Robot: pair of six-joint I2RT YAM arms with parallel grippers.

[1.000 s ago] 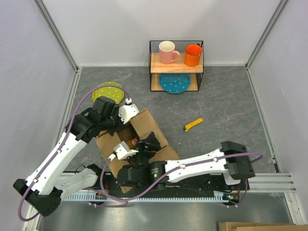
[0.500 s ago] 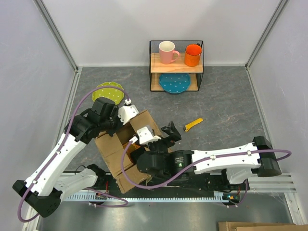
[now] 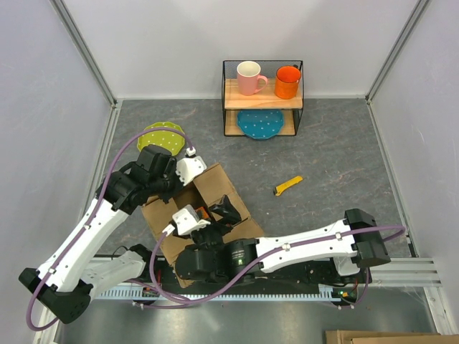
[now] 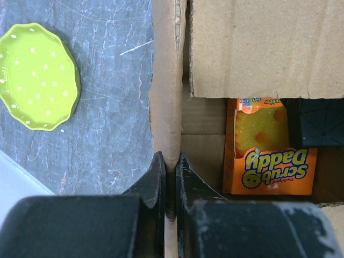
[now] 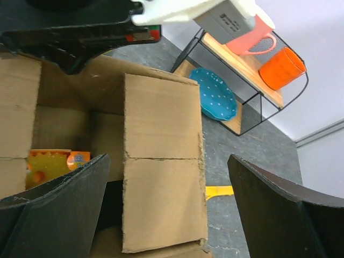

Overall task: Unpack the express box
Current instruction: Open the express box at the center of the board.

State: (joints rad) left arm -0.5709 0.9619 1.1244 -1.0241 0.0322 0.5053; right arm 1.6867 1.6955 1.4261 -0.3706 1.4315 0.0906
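Well, the express box [image 3: 215,185] sits on the grey counter [image 3: 337,143] at near left-centre, just ahead of the arm bases, with its top flaps thrown open. The left pincer [image 4: 169,160] is clamped on the upright edge of the box's left cardboard wall, one finger on either side of it. The right pincer [image 5: 167,159] is spread wide and holds nothing; it hangs over the box opening, its fingers [image 5: 56,207] straddling one of the raised flaps from above. Inside the box lies an orange sponge package [image 4: 269,148] (the print reads Scrub Daddy), close against something black [image 4: 321,122] that I cannot identify. A lime green dotted plate [image 3: 162,133] rests on the counter just beyond the box. Well apart to the right lies a yellow utility knife [image 3: 288,185].
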